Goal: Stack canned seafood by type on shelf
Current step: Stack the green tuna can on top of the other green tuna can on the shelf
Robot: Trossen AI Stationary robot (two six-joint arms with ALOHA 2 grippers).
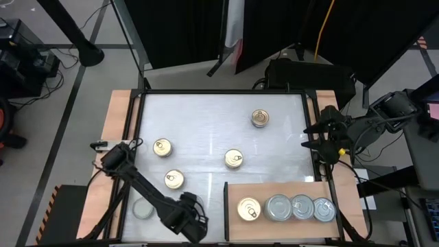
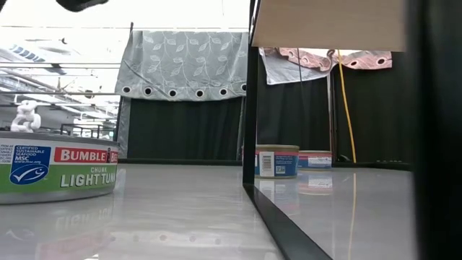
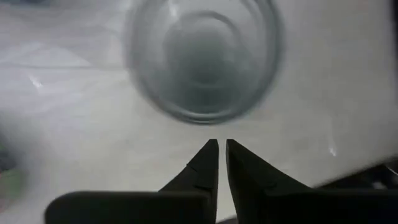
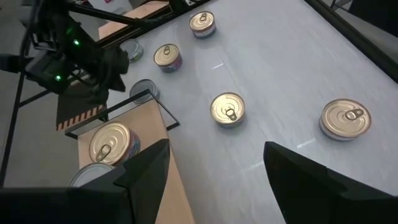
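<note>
Right under my left claw [image 3: 221, 149] lies a silver-topped tin [image 3: 202, 59], just ahead of the fingertips on the white tabletop [image 1: 206, 123]. That claw's fingers are pinched nearly together, with only a thin slit between them and nothing held. Off to its right sits the wooden shelf [image 1: 288, 191], carrying one gold-topped tin [image 1: 250, 209] and, beside it, three silver-topped tins [image 1: 301, 208] in a row. Beyond my left claw, four gold-topped tins [image 1: 233, 159] lie scattered across the tabletop, well apart from each other. My right claw [image 4: 214, 163] hangs at the far right edge of the tabletop, its fingers spread wide and empty.
</note>
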